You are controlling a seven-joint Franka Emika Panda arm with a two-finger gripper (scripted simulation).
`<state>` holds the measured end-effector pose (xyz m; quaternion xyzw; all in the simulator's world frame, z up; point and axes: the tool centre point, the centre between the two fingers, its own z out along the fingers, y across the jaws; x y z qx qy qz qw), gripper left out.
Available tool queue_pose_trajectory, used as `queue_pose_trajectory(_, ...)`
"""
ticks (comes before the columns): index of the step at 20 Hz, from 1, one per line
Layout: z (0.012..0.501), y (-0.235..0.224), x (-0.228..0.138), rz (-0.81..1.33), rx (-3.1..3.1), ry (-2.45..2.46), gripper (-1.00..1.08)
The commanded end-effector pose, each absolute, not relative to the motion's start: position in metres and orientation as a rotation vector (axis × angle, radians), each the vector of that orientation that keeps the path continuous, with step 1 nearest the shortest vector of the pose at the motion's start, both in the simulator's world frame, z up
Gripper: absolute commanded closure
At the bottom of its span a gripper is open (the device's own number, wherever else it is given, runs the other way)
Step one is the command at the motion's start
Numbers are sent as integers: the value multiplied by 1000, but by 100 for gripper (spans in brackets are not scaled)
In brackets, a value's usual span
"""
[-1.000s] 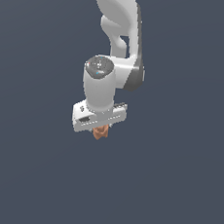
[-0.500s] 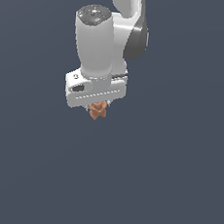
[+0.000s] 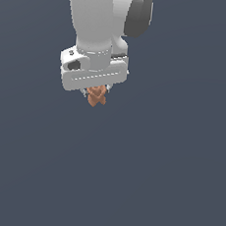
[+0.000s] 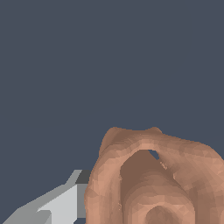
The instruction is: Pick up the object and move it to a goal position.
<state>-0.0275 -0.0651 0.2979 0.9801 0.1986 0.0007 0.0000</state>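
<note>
The object [image 3: 96,96] is a small orange-brown lumpy thing hanging just below the white gripper [image 3: 94,92] in the exterior view. The gripper is shut on it and holds it up in the air. Most of the fingers are hidden behind the wide white hand. In the wrist view the object [image 4: 153,179] fills the near part of the picture, with one grey-white finger [image 4: 61,203] beside it.
Only a flat dark blue-grey background [image 3: 167,180] shows around and below the arm. The white arm and its dark joint [image 3: 140,11] reach up out of the exterior view.
The arm has risen and come closer to the exterior camera with the object in the gripper, so it now looks larger and higher in the view.
</note>
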Motion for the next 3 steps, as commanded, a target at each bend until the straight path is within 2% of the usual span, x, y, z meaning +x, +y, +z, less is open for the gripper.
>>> queue_pose_trajectory(1,304,-66,-30,0,3079,625,108)
queue_pose_trajectory(3,305,-66,-30,0,3079,625,108)
